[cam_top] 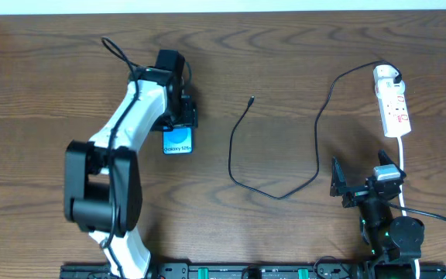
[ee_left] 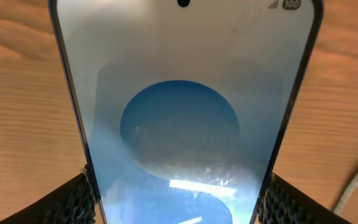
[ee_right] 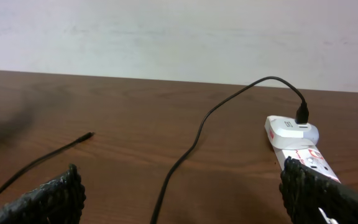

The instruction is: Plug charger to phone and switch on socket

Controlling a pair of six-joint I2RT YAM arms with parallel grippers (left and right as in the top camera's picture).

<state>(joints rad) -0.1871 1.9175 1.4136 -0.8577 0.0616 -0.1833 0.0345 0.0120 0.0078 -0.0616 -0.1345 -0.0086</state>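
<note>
The phone (cam_top: 178, 141) lay screen up on the left side of the wooden table (cam_top: 45, 70), under the left gripper (ee_left: 178, 193), whose jaws were closed across it with a pad against each long edge. The right gripper (ee_right: 180, 171) hung low at the near right with its jaws spread wide and nothing between them. The white socket (cam_top: 393, 105) lay at the far right. The black cable (cam_top: 281, 196) ran from it in a loop, and its small plug tip (cam_top: 252, 99) rested near the middle, well apart from the phone.

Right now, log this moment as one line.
left claw: shut on slim blue-screened smartphone | right claw: open | thin black charger cable: tip loose | white power strip: untouched
</note>
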